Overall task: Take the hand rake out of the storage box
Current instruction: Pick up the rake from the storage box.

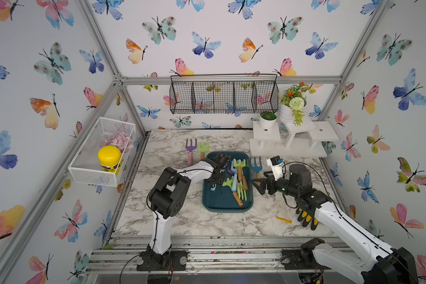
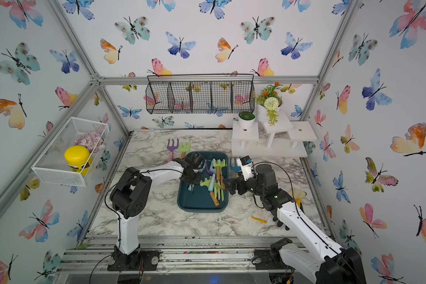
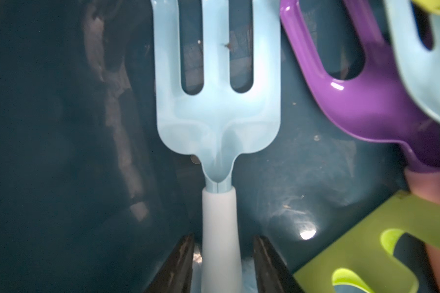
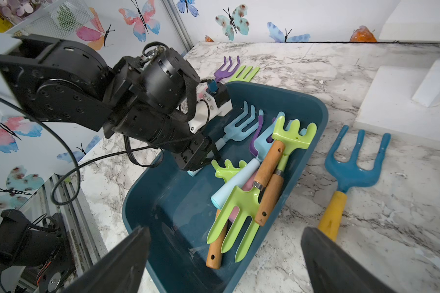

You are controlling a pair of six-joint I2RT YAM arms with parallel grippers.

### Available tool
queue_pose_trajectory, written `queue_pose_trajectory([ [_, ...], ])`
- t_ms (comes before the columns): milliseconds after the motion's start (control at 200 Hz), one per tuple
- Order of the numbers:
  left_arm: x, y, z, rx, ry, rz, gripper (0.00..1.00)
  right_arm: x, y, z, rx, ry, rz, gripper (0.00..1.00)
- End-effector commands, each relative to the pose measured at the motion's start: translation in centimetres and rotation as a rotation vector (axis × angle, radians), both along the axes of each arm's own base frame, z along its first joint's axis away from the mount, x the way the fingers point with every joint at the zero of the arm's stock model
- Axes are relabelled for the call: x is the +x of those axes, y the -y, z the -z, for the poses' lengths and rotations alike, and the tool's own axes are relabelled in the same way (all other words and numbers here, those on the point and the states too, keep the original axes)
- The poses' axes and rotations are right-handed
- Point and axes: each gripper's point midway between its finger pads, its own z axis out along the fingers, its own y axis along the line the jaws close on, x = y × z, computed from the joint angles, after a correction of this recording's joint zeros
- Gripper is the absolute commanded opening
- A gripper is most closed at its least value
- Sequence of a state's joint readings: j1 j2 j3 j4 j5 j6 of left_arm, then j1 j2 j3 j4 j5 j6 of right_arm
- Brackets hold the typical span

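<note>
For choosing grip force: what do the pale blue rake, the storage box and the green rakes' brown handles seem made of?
Pale blue rake: likely moulded plastic, glossy head with soft highlights, paler matte handle.
Storage box: smooth dark teal plastic, slightly shiny, rounded rim.
Brown handles: probably wood, warm tone with faint grain and drilled holes.

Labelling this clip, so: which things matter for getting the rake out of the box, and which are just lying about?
In the job: storage box; pale blue rake inside it; left hand, straddling its handle.
Lying about: purple rake and green rake on the table; blue fork; white basket; black wire rack; flower pot.
</note>
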State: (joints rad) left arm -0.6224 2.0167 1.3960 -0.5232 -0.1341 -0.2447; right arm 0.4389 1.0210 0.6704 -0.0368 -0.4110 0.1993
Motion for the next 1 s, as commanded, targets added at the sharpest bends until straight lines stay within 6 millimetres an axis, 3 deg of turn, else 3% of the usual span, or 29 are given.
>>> queue_pose_trajectory([
  [0, -2.0, -1.2, 1.3, 0.061, -0.068, 0.006, 0.42, -0.2, 0.2, -0.3, 0.010, 0.010, 0.009, 1.00],
  [80, -1.9, -1.1, 1.5, 0.062, -0.069, 0.007, 0.32, -0.2, 0.2, -0.3, 0.010, 0.011, 0.009, 1.00],
  [225, -1.6, -1.0, 1.2, 0.064, -0.058, 0.007, 0.27, -0.2, 0.2, -0.2, 0.010, 0.011, 0.008, 1.00],
  [496, -1.3, -1.2, 0.0, 0.069, -0.028, 0.002, 0.25, -0.1, 0.1, -0.2, 0.010, 0.008, 0.008, 1.00],
  [521, -1.0, -1.2, -1.3, 0.056, -0.001, 0.000, 0.25, -0.1, 0.1, -0.1, 0.010, 0.007, 0.006, 1.00],
  [996, 0.5, -1.8, -7.7, 0.051, 0.158, -0.008, 0.24, 0.0, -0.1, 0.4, 0.004, -0.008, -0.001, 1.00],
])
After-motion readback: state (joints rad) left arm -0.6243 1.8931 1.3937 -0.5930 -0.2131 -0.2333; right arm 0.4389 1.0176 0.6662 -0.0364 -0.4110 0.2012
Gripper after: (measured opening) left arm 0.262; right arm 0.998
